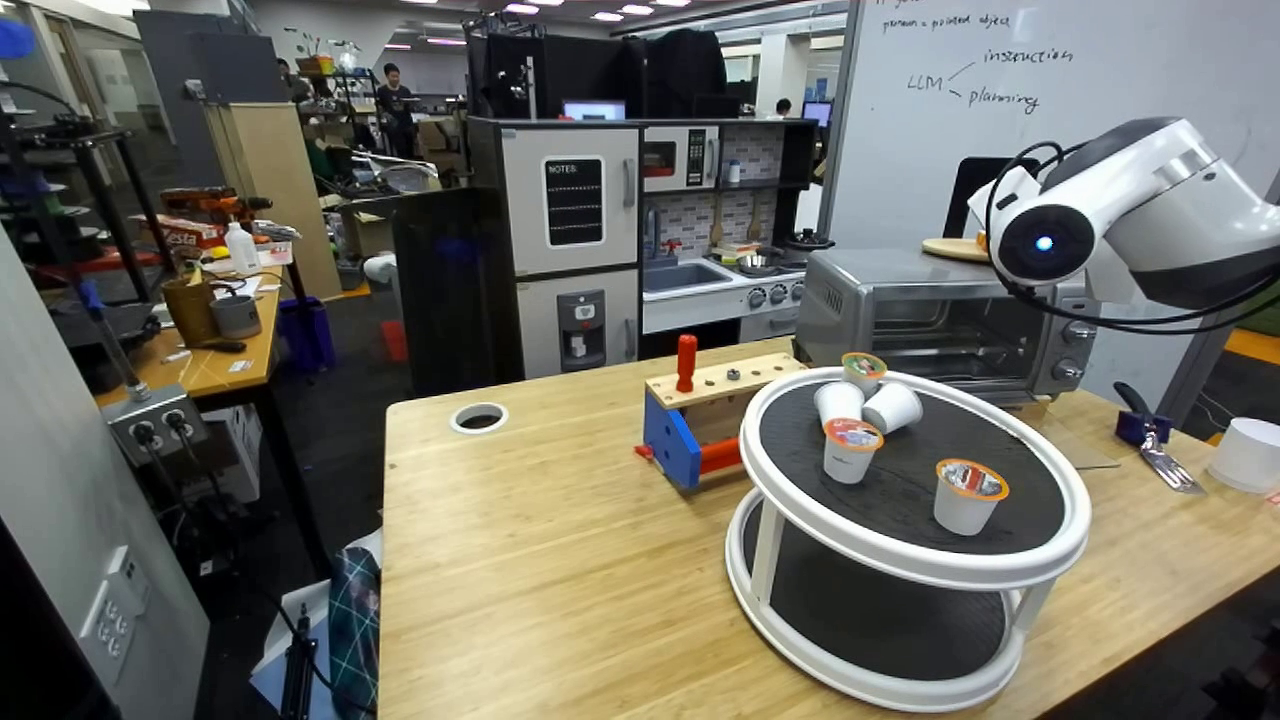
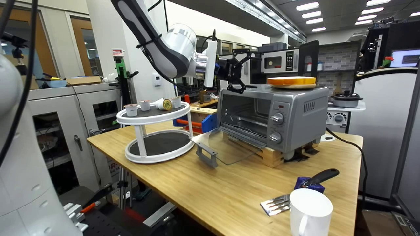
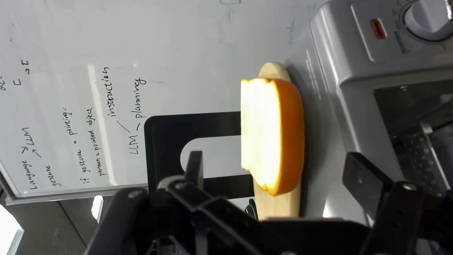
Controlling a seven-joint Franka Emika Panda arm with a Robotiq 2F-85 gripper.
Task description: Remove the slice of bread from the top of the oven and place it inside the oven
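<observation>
Wrist view, and we have the pincer (image 3: 279,173) spread wide, fingers (image 3: 194,167) well apart, the slice of bread (image 3: 272,138) showing beyond the gap! We find it lying flat on a wooden board (image 2: 288,87), and that board sits on top of the oven (image 2: 308,109). In an exterior view we see the glass door (image 2: 226,148) lowered over the desk (image 2: 197,183); near it, the two-tier stand (image 1: 895,510) carries small cups (image 1: 965,508), some upright, others tipped.

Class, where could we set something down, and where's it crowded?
Bare table: between cable hole and round stand; between open oven door and utensil. Crowded: where cups cluster on the stand; the oven top under bread and board.
</observation>
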